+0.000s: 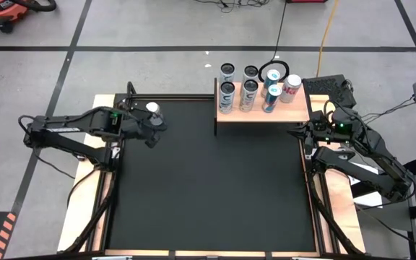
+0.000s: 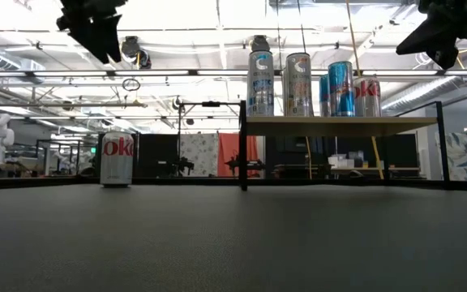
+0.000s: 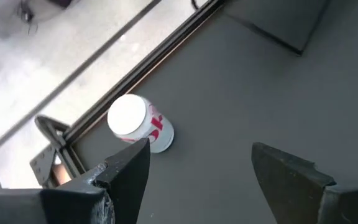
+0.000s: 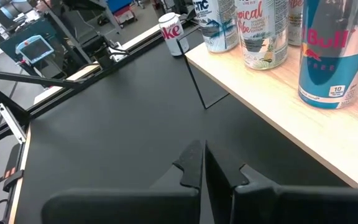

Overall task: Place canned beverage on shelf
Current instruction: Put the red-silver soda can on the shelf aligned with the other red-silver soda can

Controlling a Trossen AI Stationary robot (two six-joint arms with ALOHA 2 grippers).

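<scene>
Spread jaws of the left gripper (image 3: 194, 171) hang above the Coke can (image 3: 137, 123), which stands untouched near the mat's (image 1: 208, 188) far left corner. Seven cans already fill the shelf (image 1: 262, 115); grasp, carry and placement remain. Right gripper (image 4: 205, 163) waits beside the shelf, jaws pressed together.

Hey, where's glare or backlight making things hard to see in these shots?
Low view: bright ceiling lights turn both arms into silhouettes. Left wrist view: the Coke can's top washes out white. High view: even light, shelf clear.
</scene>
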